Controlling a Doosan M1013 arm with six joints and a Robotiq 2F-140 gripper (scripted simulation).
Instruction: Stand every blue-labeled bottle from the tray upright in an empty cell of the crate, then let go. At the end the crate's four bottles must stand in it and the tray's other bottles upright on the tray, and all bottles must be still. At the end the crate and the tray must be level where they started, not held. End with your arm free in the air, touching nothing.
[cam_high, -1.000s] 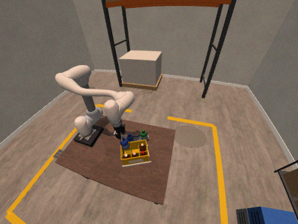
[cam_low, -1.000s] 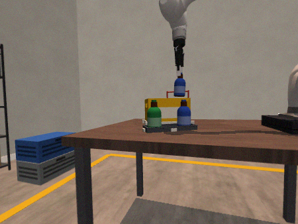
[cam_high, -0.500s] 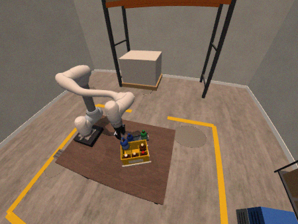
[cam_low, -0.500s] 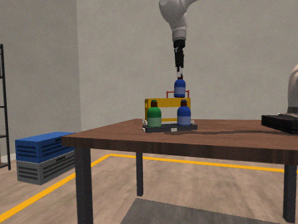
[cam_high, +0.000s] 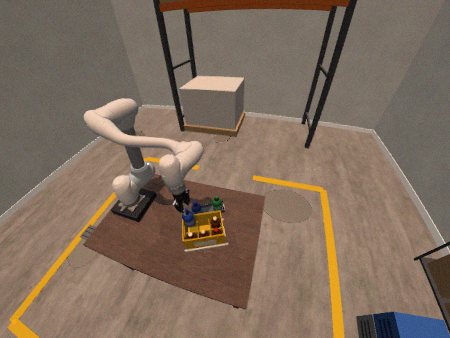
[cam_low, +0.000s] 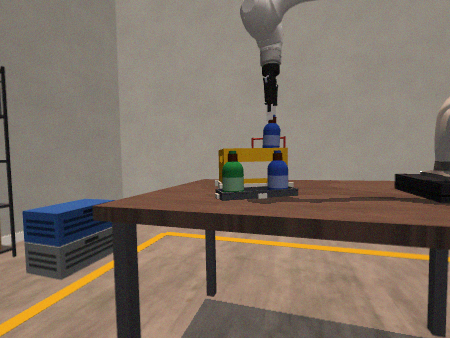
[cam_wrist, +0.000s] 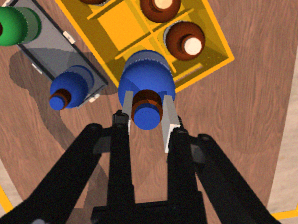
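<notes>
At the centre of the wrist view, the gripper (cam_high: 185, 208) (cam_low: 271, 112) (cam_wrist: 147, 104) is closed narrowly on the neck of a blue bottle (cam_high: 188, 219) (cam_low: 271, 131) (cam_wrist: 146, 80), upright over the crate (cam_high: 187, 244) (cam_low: 250, 154) (cam_wrist: 218, 30), not yet released. Outward, mid-left, the second blue bottle (cam_high: 196, 206) (cam_low: 277, 170) (cam_wrist: 70, 90) awaits transfer from the tray (cam_high: 206, 208) (cam_low: 250, 194) (cam_wrist: 50, 45); the green bottle (cam_high: 217, 203) (cam_low: 233, 172) (cam_wrist: 14, 25), upper left, already stands properly there. Labels: plain pale bands, no legible brand or writing.

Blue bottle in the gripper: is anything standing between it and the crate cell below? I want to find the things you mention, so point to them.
Nothing visible does. The bottle (cam_high: 188, 219) (cam_low: 271, 137) (cam_wrist: 146, 82) hangs in the gripper (cam_high: 184, 208) (cam_low: 271, 115) (cam_wrist: 147, 104) above a corner of the crate (cam_high: 190, 245) (cam_low: 250, 154) (cam_wrist: 218, 29), though its body hides most of that cell. The nearby rim might catch its base.
</notes>
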